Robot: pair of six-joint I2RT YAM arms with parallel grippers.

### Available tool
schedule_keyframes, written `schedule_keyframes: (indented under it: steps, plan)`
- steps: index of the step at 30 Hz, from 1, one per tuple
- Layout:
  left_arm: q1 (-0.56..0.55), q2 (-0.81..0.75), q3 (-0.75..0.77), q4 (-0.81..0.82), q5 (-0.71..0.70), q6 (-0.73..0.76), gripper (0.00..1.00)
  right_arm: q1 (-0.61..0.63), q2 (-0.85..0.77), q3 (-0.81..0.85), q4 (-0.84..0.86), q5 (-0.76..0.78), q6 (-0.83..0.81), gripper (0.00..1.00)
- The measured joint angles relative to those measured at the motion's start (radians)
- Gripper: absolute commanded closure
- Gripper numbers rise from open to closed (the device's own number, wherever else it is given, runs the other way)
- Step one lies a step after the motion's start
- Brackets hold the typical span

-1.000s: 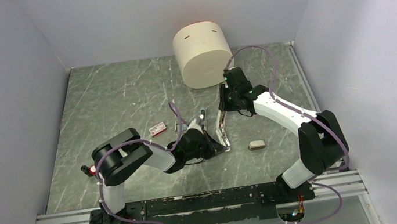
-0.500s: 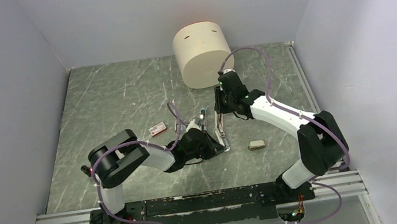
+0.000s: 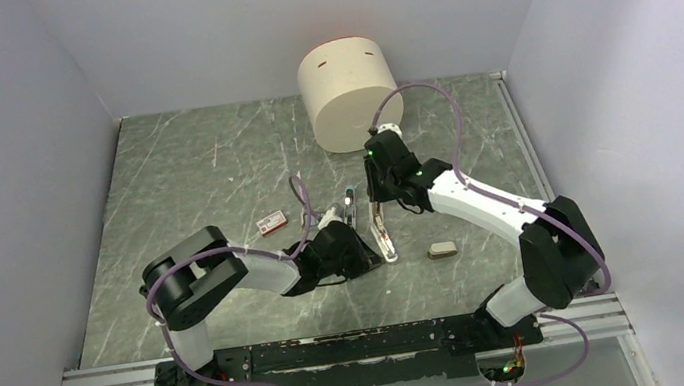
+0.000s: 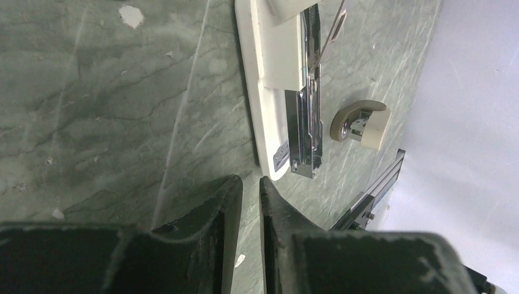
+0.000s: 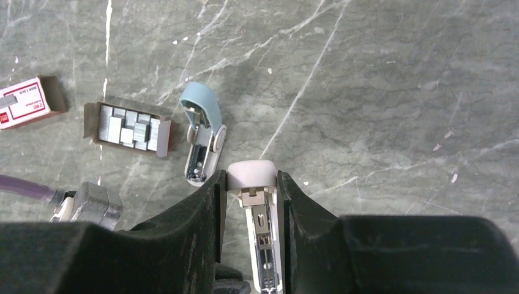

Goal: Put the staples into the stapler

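The white stapler (image 5: 251, 173) lies opened on the table, its metal inner rail (image 5: 264, 236) showing. My right gripper (image 5: 251, 184) is shut on the stapler's rounded far end; in the top view this gripper (image 3: 377, 210) sits above the stapler (image 3: 386, 241). In the left wrist view the stapler's near end (image 4: 269, 98) with the rail (image 4: 306, 131) lies just ahead of my left gripper (image 4: 251, 184), which is slightly open, empty and not touching it. A brown tray of grey staple blocks (image 5: 128, 130) and the red-and-white box (image 5: 24, 103) lie to the left.
A pale blue piece (image 5: 204, 125) lies between the staple tray and the stapler. A short beige-grey piece (image 3: 442, 249) lies right of the stapler and also shows in the left wrist view (image 4: 361, 122). A large cream cylinder (image 3: 348, 94) stands at the back.
My right gripper has moved left and toward the near edge with the stapler's far end, swinging the stapler straighter. My left gripper has drawn back slightly from the stapler's near end.
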Motion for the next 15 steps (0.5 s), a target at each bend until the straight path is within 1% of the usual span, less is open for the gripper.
schedule_keyframes:
  steps: [10, 15]
  plan:
    - [-0.004, -0.036, 0.016, -0.092, -0.031, 0.044, 0.73, 0.029, -0.042, 0.017, -0.1, 0.002, 0.021, 0.62]
    - [-0.005, -0.047, 0.026, -0.126, -0.045, 0.061, 0.7, 0.045, -0.057, 0.018, -0.135, -0.01, 0.03, 0.62]
